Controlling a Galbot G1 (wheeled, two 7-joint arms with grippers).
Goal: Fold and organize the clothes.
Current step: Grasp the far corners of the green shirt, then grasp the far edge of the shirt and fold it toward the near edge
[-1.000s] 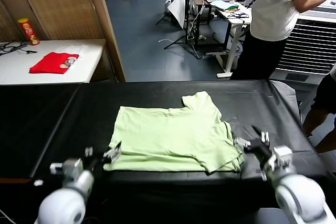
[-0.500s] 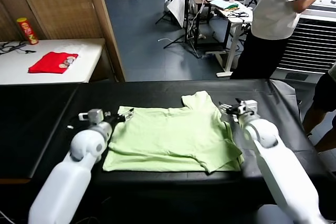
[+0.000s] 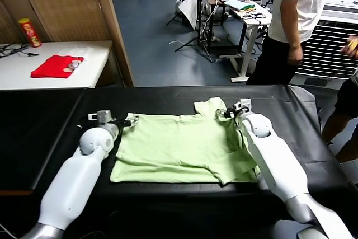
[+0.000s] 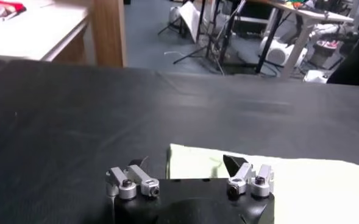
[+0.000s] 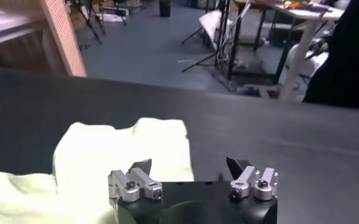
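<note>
The clothes (image 3: 179, 146), one pale green short-sleeved shirt, lie spread flat on the black table (image 3: 168, 96). My left gripper (image 3: 131, 120) hovers open at the shirt's far left corner. In the left wrist view that corner of the shirt (image 4: 301, 182) sits between the spread jaws of the left gripper (image 4: 184, 162). My right gripper (image 3: 224, 112) stands open at the far right sleeve. In the right wrist view the sleeve (image 5: 106, 152) reaches in under one side of the right gripper (image 5: 189, 163). Neither gripper holds anything.
A white side table (image 3: 95, 54) at the back left carries a small red garment (image 3: 56, 65) and a red can (image 3: 29, 33). A wooden partition (image 3: 72, 4) rises behind it. A person (image 3: 296, 20) stands beyond the table's far right, and another is at the right edge.
Both arms have reached from the shirt's near edge across to its far edge, the right one then shifting a little left. The standing person has turned.
</note>
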